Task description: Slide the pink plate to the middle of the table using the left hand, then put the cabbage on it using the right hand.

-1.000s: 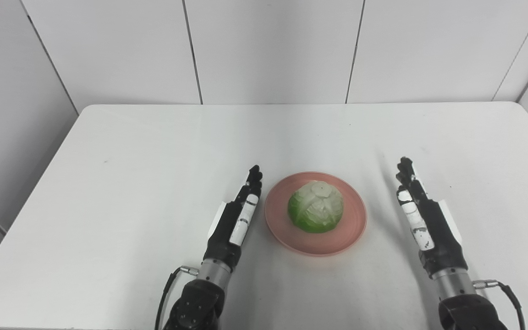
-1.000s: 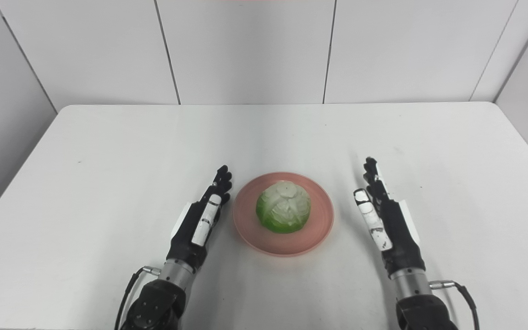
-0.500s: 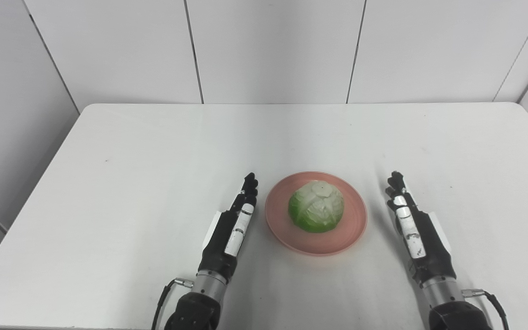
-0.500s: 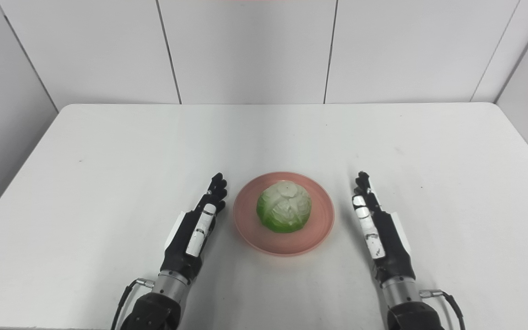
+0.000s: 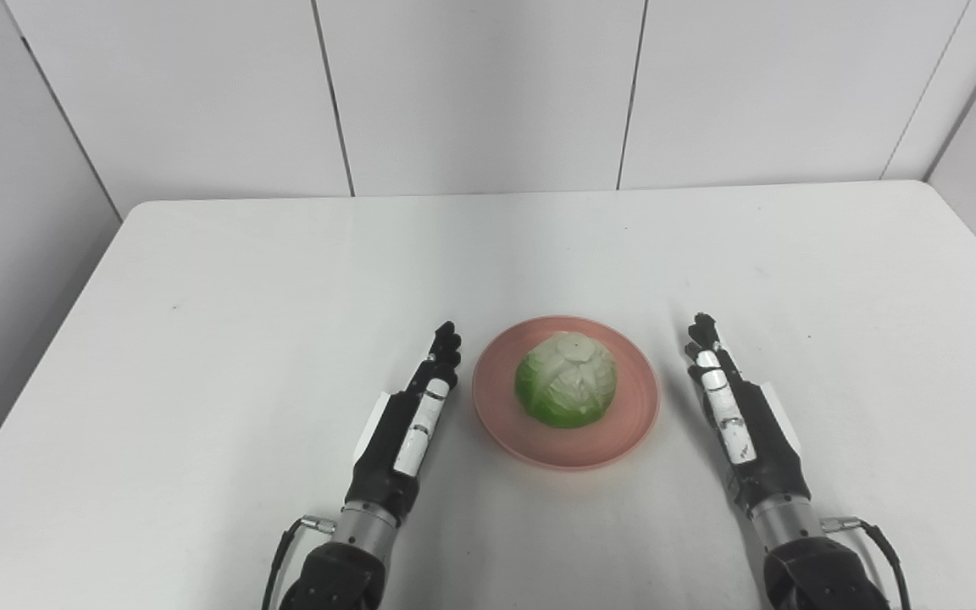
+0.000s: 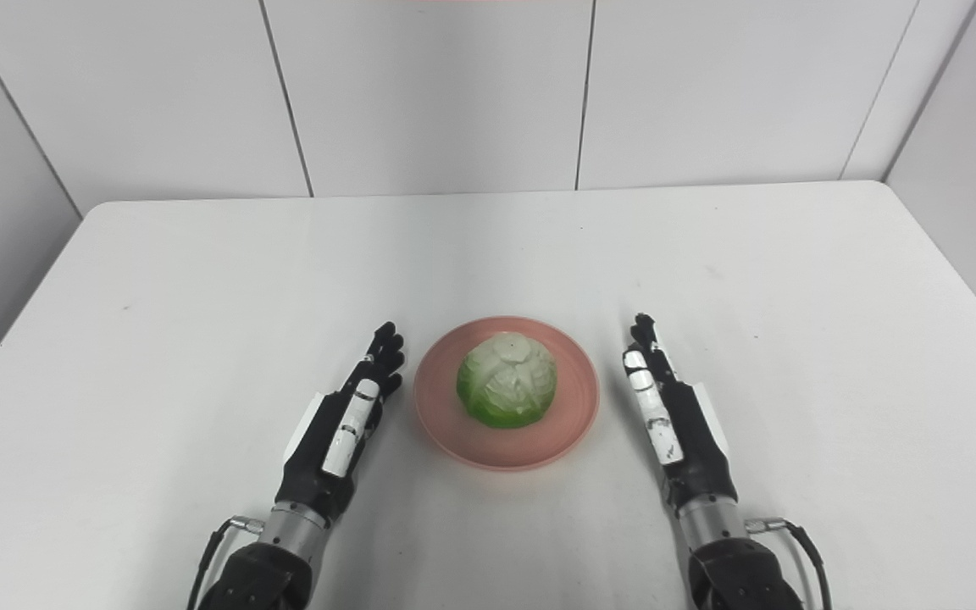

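Observation:
A pink plate [image 5: 628,421] lies near the middle front of the white table, also in the right eye view [image 6: 446,424]. A green and white cabbage [image 5: 566,390] sits on it, upright, also in the right eye view [image 6: 507,390]. My left hand [image 5: 407,419] lies flat just left of the plate, fingers straight, holding nothing, apart from the rim. My right hand [image 5: 742,415] is stretched out to the right of the plate, open and empty, a short gap from it. Both hands also show in the right eye view, left [image 6: 340,424] and right [image 6: 670,419].
The white table [image 5: 285,280] has a straight far edge against grey wall panels. Its left edge runs diagonally at the far left [image 5: 47,339].
My left hand has drawn back a little toward me and my right hand has lowered, both staying open. The whole picture has also shifted a little left, so the camera moved. Plate and cabbage stay put.

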Tool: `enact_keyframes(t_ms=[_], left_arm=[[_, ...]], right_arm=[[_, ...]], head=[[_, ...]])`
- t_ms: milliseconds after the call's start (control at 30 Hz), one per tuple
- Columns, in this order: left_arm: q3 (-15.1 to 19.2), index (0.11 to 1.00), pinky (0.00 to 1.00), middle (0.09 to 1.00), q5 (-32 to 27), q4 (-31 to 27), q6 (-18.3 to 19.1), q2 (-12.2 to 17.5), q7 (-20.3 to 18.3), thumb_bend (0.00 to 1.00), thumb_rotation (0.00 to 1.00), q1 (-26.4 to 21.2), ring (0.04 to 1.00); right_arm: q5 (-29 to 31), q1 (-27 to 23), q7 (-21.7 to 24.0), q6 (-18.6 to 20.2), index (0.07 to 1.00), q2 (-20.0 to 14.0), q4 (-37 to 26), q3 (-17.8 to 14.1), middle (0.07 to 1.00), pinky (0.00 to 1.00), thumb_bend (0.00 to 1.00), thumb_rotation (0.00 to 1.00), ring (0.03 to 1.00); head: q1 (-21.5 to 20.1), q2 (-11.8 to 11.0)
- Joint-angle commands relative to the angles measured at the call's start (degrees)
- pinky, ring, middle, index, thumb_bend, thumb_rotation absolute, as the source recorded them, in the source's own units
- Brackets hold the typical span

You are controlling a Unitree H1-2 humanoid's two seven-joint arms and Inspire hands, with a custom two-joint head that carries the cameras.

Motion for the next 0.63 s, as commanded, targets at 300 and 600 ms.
enact_keyframes(t_ms=[300, 600], left_arm=[[1.77, 0.988, 0.96, 0.999, -0.9, 0.49, 0.84, 1.3, -0.11, 0.35, 1.0, -0.42, 0.986], [2.08, 0.984, 0.95, 0.996, -0.6, 1.13, 0.28, 0.91, -0.06, 0.35, 1.0, -0.6, 0.981]], right_arm=[[0.49, -1.43, -0.2, 1.21, 1.0, 1.39, -0.96, 0.87, 1.0, 1.0, 0.28, 1.0, 1.0], [0.41, -1.52, 0.08, 0.65, 1.0, 1.0, -0.58, 0.97, 1.0, 1.0, 0.29, 1.0, 1.0]], head=[[-0.68, 0.28], [-0.23, 0.34]])
